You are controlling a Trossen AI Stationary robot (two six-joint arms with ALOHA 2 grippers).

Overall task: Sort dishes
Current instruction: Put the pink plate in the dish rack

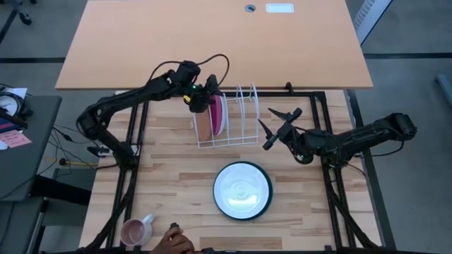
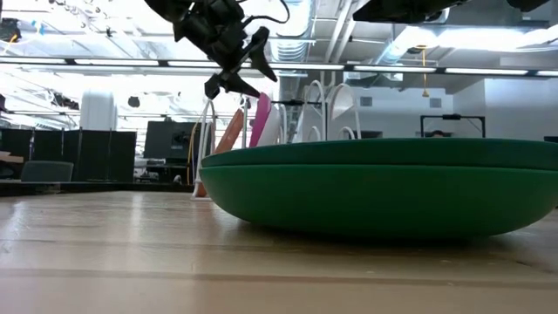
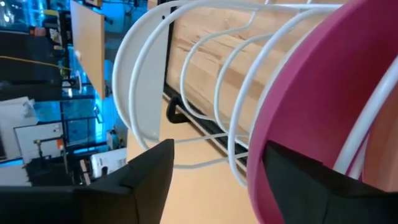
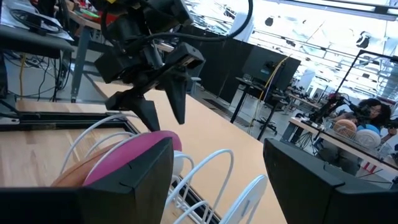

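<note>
A white wire rack (image 1: 227,118) stands at the table's far middle. An orange-brown plate (image 1: 203,124) and a magenta pink plate (image 1: 218,113) stand on edge in its left slots, and a white plate (image 3: 138,93) stands farther right. My left gripper (image 1: 203,97) is open just above the pink plate's top rim (image 4: 140,152), apart from it. A white plate (image 1: 242,188) lies in a dark green plate (image 2: 375,187) on the near middle of the table. My right gripper (image 1: 272,128) is open and empty, right of the rack.
A small pink mug (image 1: 134,231) stands at the near left edge, and a person's hand (image 1: 174,241) is beside it. A bare tabletop (image 1: 212,35) lies beyond the rack. The green plate fills the low view's foreground.
</note>
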